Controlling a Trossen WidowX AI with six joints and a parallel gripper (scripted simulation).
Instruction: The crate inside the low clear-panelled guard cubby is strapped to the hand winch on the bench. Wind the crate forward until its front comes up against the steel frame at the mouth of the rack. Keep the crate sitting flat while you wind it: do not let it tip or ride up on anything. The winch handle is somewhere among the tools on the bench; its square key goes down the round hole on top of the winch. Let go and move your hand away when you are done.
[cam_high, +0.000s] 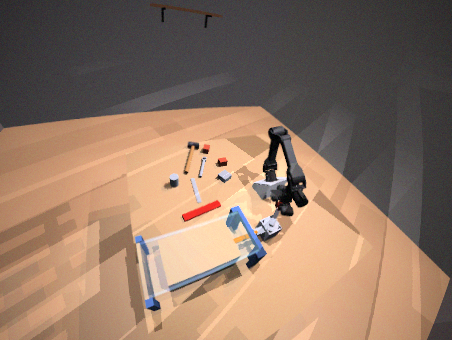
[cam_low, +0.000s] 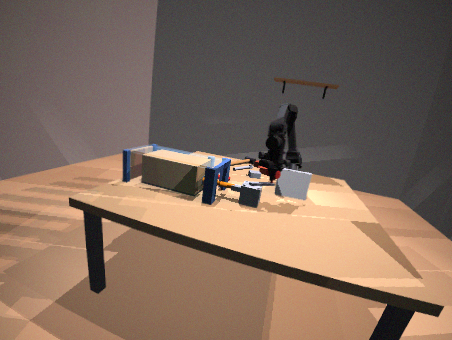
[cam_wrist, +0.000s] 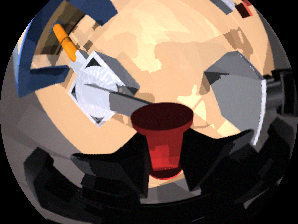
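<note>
The tan crate (cam_high: 197, 250) (cam_low: 170, 171) sits flat inside the clear-panelled cubby, its front close behind the blue front posts (cam_high: 256, 258) (cam_low: 210, 185). I cannot tell whether they touch. An orange strap (cam_high: 241, 239) (cam_low: 226, 184) (cam_wrist: 65, 42) runs from the crate to the grey winch (cam_high: 270, 228) (cam_low: 249, 194) (cam_wrist: 92, 94). The handle's crank arm reaches from the top of the winch to its red grip (cam_wrist: 161, 131). My gripper (cam_high: 283, 205) (cam_low: 272, 173) (cam_wrist: 158, 123) is shut on that red grip, just right of and behind the winch.
A grey wedge block (cam_high: 267, 189) (cam_low: 293, 183) (cam_wrist: 236, 95) stands next to the arm's base. Behind the cubby lie a red flat bar (cam_high: 201, 210), a hammer (cam_high: 190, 156), two grey rods, a grey cylinder (cam_high: 174, 180), a grey block (cam_high: 225, 175) and two small red blocks.
</note>
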